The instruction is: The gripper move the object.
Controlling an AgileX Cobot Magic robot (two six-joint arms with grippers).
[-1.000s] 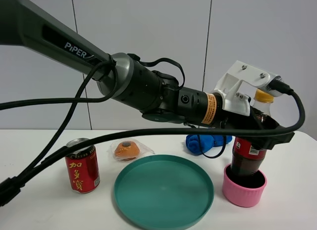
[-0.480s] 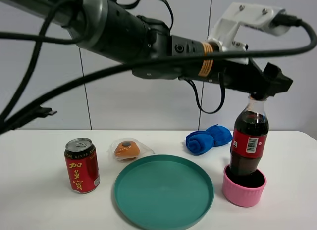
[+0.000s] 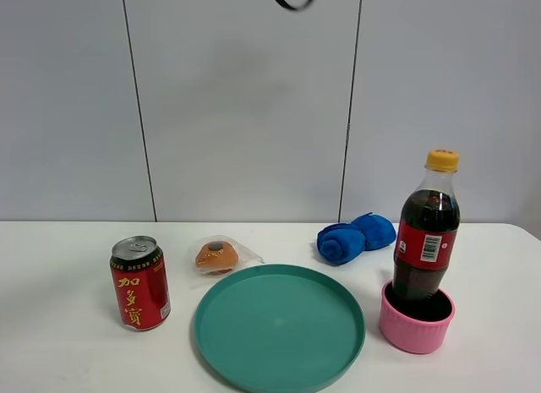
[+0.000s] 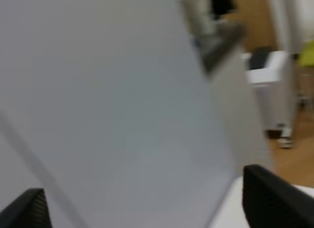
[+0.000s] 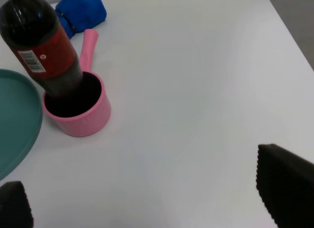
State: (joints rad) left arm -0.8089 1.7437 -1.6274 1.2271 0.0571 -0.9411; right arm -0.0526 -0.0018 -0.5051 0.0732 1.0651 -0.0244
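Standing: cola bottle (image 3: 425,234) is seen upright inside pink cup (image 3: 416,319), beside green plate (image 3: 280,326).
Left gripper (image 4: 147,208): jaws spread, nothing held.
Right gripper (image 5: 147,208): jaws spread, nothing held.

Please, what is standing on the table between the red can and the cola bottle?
In the high view, the green plate lies between the can and the bottle. A wrapped orange snack sits behind the plate, nearer the can.
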